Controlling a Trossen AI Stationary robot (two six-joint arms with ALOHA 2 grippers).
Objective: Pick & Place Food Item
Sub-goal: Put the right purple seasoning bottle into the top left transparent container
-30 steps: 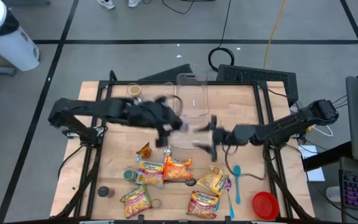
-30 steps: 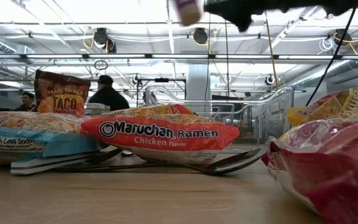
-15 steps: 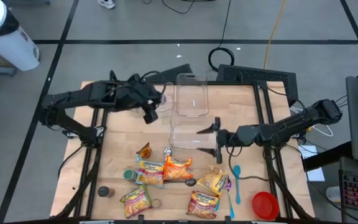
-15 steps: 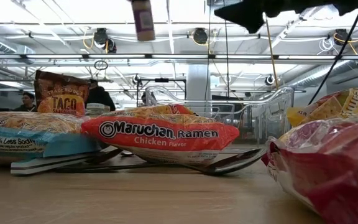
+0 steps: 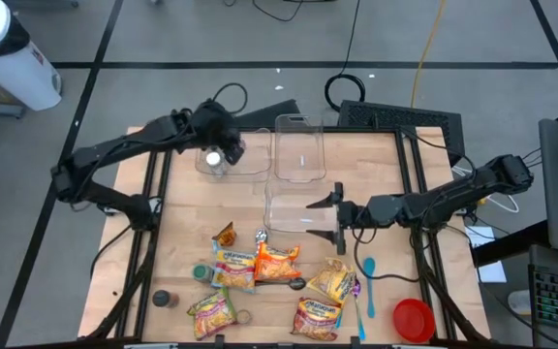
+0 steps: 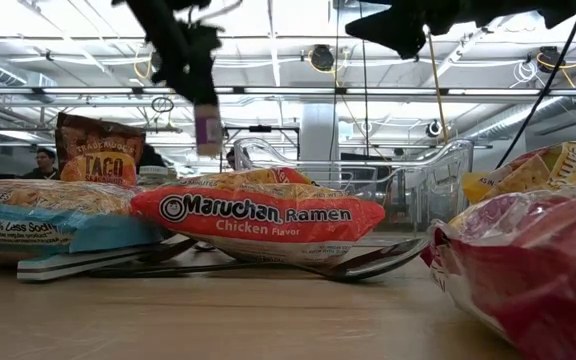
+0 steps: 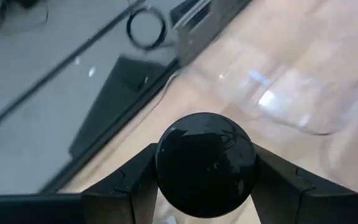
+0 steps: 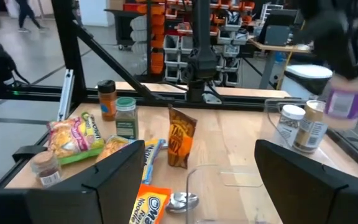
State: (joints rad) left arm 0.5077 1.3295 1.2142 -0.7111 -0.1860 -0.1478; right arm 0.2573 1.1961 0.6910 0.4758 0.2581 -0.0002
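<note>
While my left gripper [image 5: 215, 155] clamps a small black-capped spice jar [image 6: 208, 128] from both sides, the jar hangs upright in the air above the clear bin [image 5: 232, 155] at the table's [image 5: 386, 291] far left corner. My right gripper [image 5: 336, 215] hovers with its fingers spread apart over another clear container [image 5: 294, 208] mid-table, holding nothing. Ramen packets [image 5: 277, 264] and a taco seasoning pouch [image 5: 224, 236] lie nearer the front edge.

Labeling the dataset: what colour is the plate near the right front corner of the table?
Red. The plate shows best in the high view.
</note>
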